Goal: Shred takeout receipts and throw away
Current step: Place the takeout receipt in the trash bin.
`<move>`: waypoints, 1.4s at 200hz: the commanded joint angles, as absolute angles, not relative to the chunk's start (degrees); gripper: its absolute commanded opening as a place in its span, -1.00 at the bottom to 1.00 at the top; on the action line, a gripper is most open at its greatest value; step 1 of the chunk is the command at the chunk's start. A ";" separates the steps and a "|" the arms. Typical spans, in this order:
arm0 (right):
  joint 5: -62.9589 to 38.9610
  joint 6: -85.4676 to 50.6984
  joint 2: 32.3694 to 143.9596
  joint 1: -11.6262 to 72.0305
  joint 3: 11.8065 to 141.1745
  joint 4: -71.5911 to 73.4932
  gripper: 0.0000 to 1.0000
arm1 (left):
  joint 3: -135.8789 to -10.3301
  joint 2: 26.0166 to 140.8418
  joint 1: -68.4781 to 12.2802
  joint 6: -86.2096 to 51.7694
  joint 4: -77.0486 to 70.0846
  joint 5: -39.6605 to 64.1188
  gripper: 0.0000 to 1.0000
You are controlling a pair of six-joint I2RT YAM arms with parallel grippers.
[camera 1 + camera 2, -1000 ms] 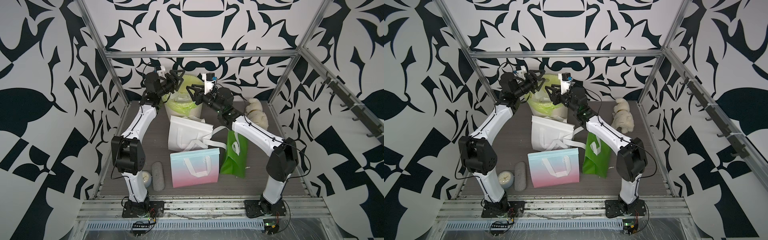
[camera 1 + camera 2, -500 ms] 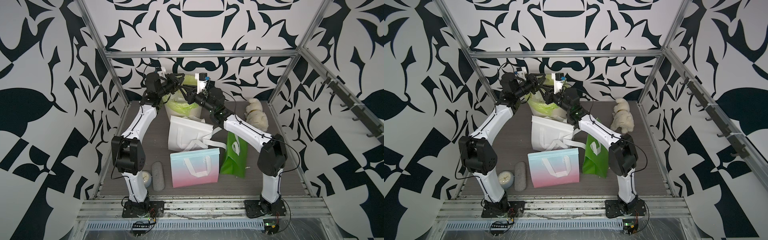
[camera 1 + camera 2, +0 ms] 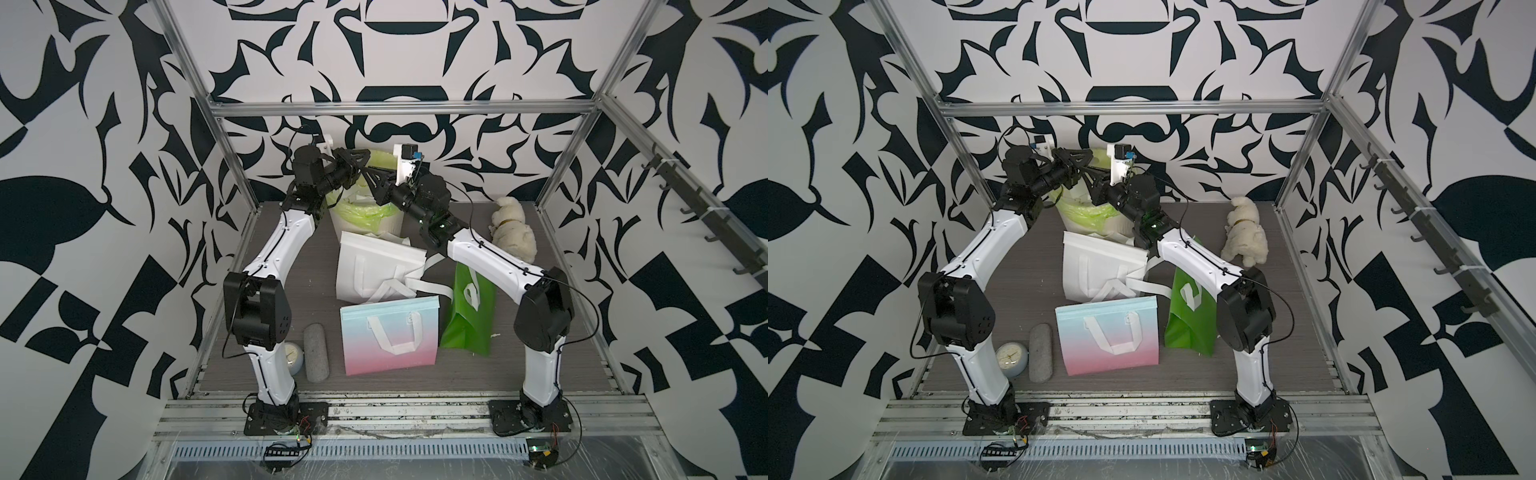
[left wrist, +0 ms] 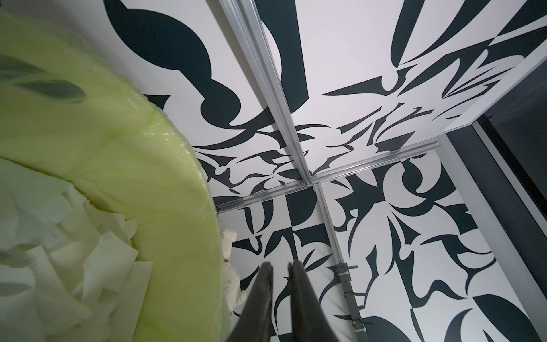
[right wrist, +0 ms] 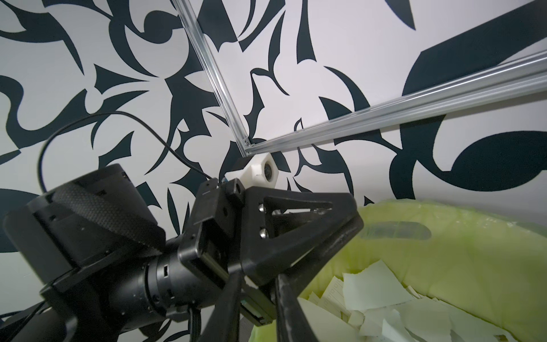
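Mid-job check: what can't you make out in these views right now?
- Bin contents, both top views: partly covered by left gripper and right gripper.
- Print on torn scraps, wrist views: too small, blurred.
- Clock, top views: partly behind left arm.
- Bin base: behind white tote bag.

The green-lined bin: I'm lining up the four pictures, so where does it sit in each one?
Top view: green-lined bin at the far wall, behind the white tote.
Top view: same place, far centre.
Left wrist: it fills the picture's left part, torn receipt scraps inside.
Right wrist: the picture's lower right corner, scraps inside.
Shared landmark: the left tool, seen in all four.
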State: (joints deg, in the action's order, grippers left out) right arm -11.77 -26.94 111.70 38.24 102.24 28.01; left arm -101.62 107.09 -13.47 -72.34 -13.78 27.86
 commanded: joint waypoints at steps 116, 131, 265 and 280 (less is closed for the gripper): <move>-15.38 -26.01 111.54 38.33 104.20 30.48 -0.55 | -103.36 107.66 -13.91 -71.63 -12.48 27.81 -0.57; -15.34 -25.75 111.61 38.32 104.11 30.49 -0.59 | -103.33 107.73 -13.98 -71.97 -12.48 28.02 -0.57; -15.07 -21.81 111.11 39.37 102.65 30.89 -1.00 | -104.34 107.98 -14.09 -73.91 -13.64 28.26 -0.51; -13.75 -20.03 110.66 39.88 102.26 29.68 -1.00 | -104.81 107.95 -14.06 -74.00 -13.49 28.13 -0.48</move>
